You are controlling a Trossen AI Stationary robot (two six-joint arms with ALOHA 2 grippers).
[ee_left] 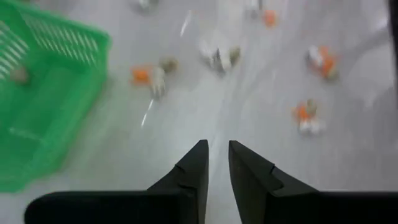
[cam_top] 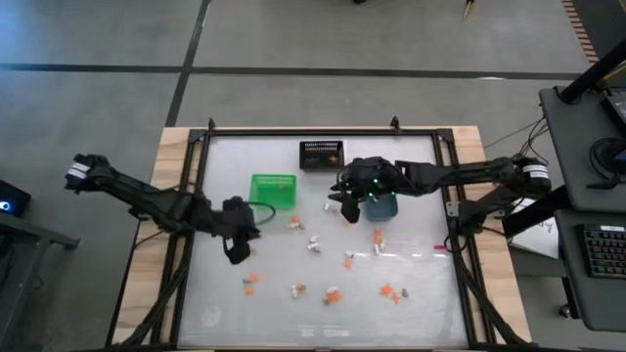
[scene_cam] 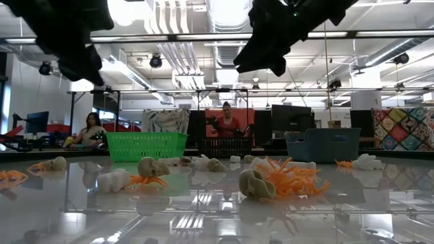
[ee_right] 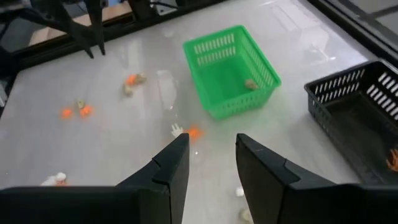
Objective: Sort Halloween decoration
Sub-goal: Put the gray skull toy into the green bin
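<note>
The Halloween decoration is a scatter of tiny orange, white and tan trinkets [cam_top: 314, 242] lying on the glossy table top [cam_top: 421, 176]; they also show in the low view [scene_cam: 258, 183]. My left gripper [cam_top: 238, 252] hovers above the table's left part, near the green bin [cam_top: 274, 189]. Its fingers stand a little apart [ee_left: 217, 152] with nothing between them. My right gripper [cam_top: 349, 210] hangs open over the middle, beside the blue-grey bin [cam_top: 381, 207], fingers [ee_right: 211, 146] bare. One tan trinket [ee_right: 250, 84] lies inside the green bin [ee_right: 230, 68].
A black mesh bin [cam_top: 321, 154] stands at the table's far edge, with something orange [ee_right: 393, 158] in it. A dark frame rail [cam_top: 450, 196] runs round the table. People sit in the room beyond the table [scene_cam: 227, 122].
</note>
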